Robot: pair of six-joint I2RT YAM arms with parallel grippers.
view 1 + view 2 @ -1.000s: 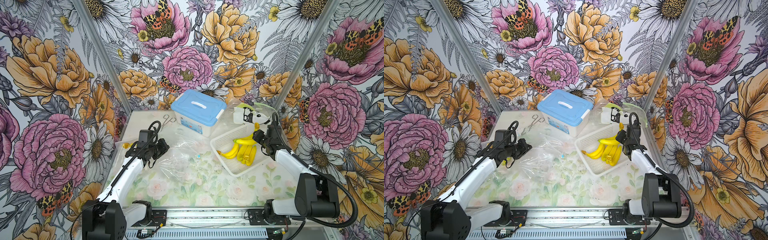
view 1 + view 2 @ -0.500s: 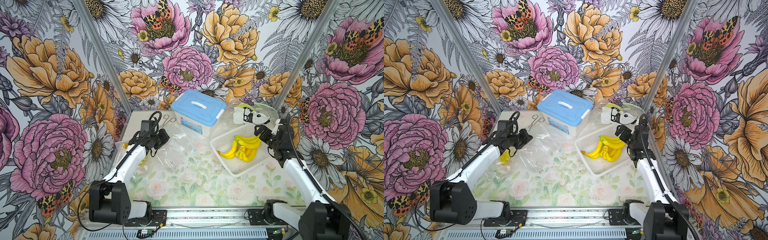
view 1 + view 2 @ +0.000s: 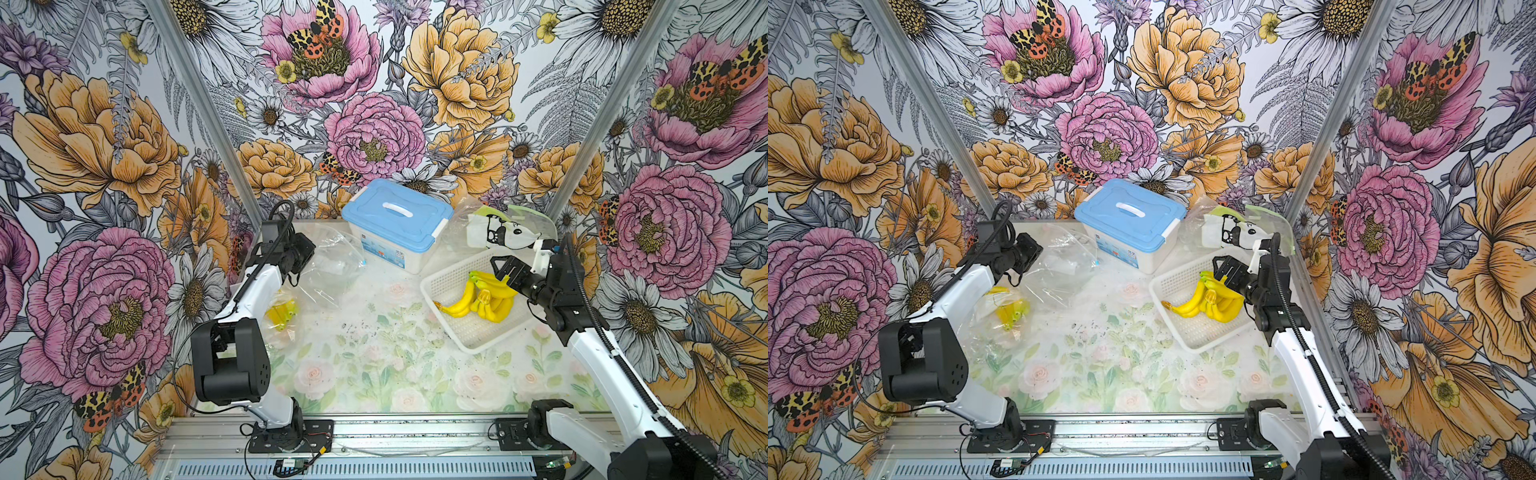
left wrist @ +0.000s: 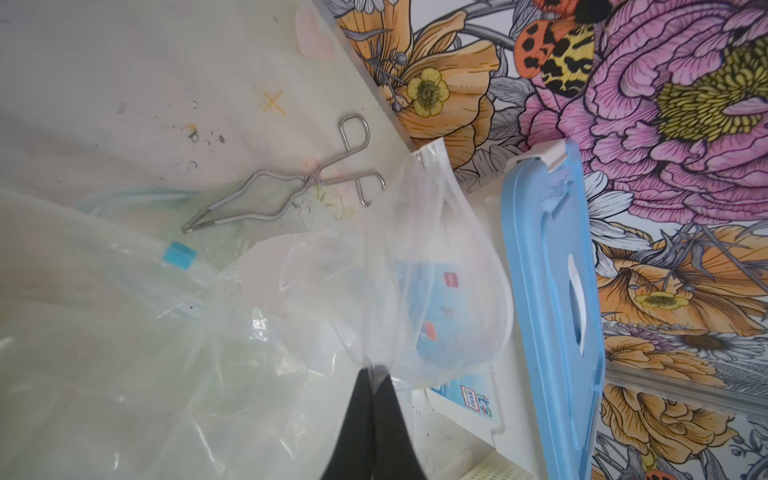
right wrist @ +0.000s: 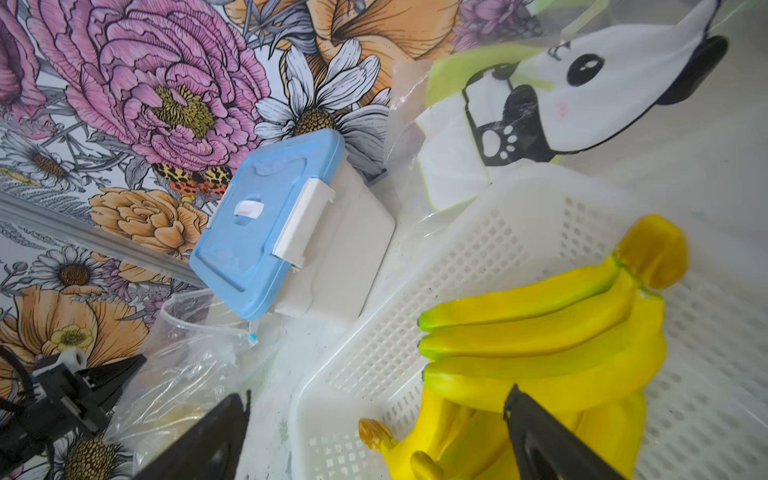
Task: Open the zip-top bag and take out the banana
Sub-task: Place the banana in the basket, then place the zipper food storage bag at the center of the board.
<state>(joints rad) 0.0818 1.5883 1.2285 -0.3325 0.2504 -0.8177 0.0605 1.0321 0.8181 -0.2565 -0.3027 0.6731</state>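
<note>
Floral table (image 3: 374,374) layout: the banana (image 3: 486,297) lies in the basket (image 3: 440,279) at the right edge, just beneath the spread right gripper (image 3: 505,269), while the left gripper (image 4: 373,370) pinches the zip-top bag (image 3: 332,266) back-left.

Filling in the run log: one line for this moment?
left gripper: shut on zip-top bag | right gripper: open near bananas | bananas: in white basket
</note>
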